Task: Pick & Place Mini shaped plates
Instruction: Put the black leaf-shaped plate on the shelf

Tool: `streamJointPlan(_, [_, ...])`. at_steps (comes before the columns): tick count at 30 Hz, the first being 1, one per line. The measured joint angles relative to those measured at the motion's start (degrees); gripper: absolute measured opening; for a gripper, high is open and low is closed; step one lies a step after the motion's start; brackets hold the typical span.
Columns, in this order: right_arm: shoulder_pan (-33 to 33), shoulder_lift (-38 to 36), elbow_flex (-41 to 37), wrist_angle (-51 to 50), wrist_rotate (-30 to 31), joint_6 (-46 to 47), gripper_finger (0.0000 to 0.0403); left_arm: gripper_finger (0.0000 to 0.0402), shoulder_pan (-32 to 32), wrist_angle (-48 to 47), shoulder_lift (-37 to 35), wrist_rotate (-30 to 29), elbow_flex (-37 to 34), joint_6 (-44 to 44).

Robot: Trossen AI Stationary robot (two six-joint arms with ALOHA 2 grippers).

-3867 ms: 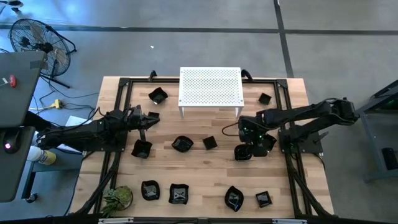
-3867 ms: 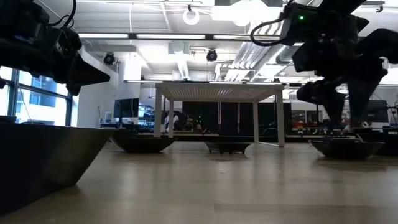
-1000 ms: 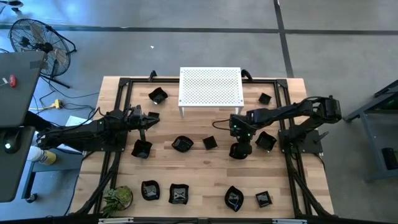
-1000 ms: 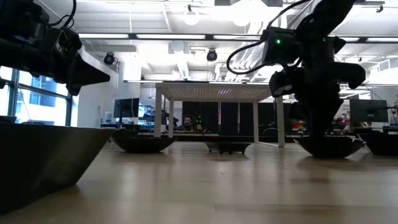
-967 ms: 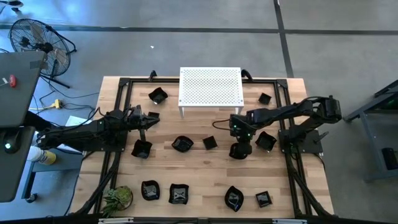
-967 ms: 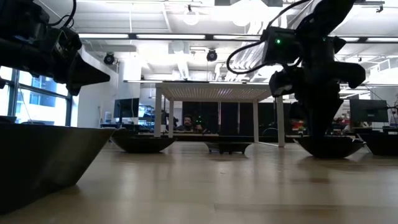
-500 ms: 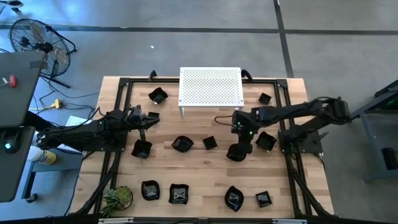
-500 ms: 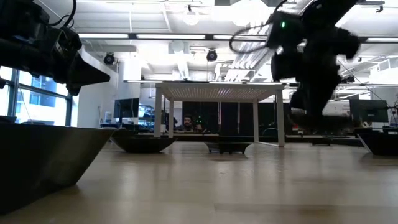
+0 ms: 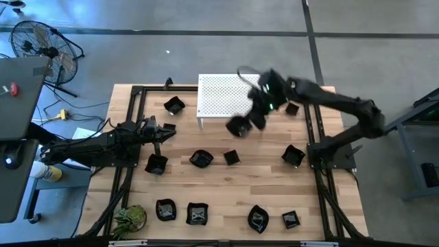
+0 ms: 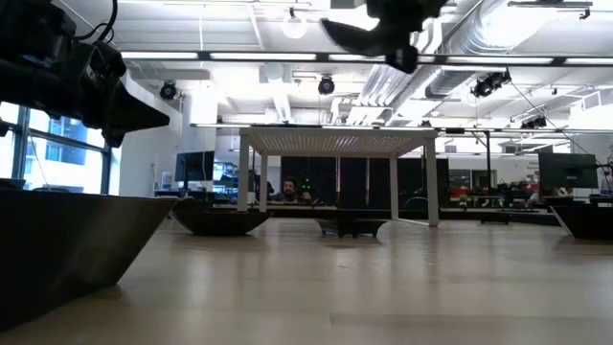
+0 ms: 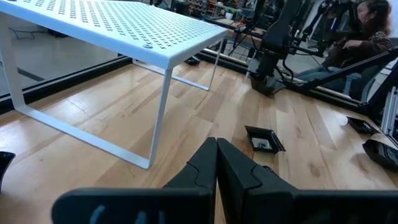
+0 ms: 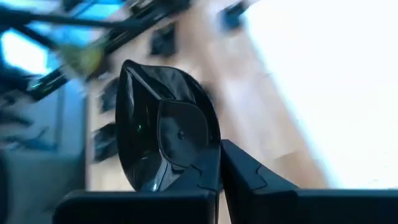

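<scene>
At the far left of the overhead picture a fan [image 9: 42,51] stands on the grey floor, and the left arm lies low across the left side of the wooden table [image 9: 226,185], its left gripper [image 9: 167,130] clenched on nothing, fingers [image 11: 214,165] pressed together in its wrist view. Just below that gripper sits a black dish [image 9: 156,164], with another dish [image 9: 174,106] near the table's upper left, beside the white perforated stand [image 9: 232,96] at top centre. Along the bottom edge, from the left, come a small green plant [image 9: 129,218], then two dishes side by side [image 9: 165,210] [image 9: 197,213]. Around the middle of the boards lie a round dish [image 9: 201,158] and a small square dish [image 9: 232,157]. Right of centre, the right arm reaches over the stand's lower right corner, and its right gripper [image 9: 248,122] is clamped on the rim of a leaf-like dish [image 9: 238,126], carried clear of the table; the right wrist view shows this glossy dish [image 12: 163,134] pinched at its edge, and the level view shows it high up near the ceiling lights [image 10: 364,34]. Farther right, a tiny dish [image 9: 292,108] sits near the upper right, a square one [image 9: 293,155] at mid right, and two more [image 9: 258,219] [image 9: 291,219] at the bottom right.
</scene>
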Motion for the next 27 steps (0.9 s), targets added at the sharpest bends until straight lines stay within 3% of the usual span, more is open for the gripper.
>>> streamJointPlan(7, [-11.3,19.1,23.3,-16.0,2.7,-16.6,0.0007,0.0001,0.0,0.0,0.0,0.0,0.0,0.0])
streamJointPlan(15, [-18.2,34.5,39.3,-22.8,3.9,-24.5,0.0004,0.0001,0.0,0.0,0.0,0.0,0.0,0.0])
streamJointPlan(19, [-18.4,37.0,42.1,-24.1,2.3,-25.2,0.0009,0.0001,0.0,0.0,0.0,0.0,0.0,0.0])
streamJointPlan(27, [-18.2,37.2,39.4,-23.9,1.4,-25.9,0.0003,0.0001,0.0,0.0,0.0,0.0,0.0,0.0])
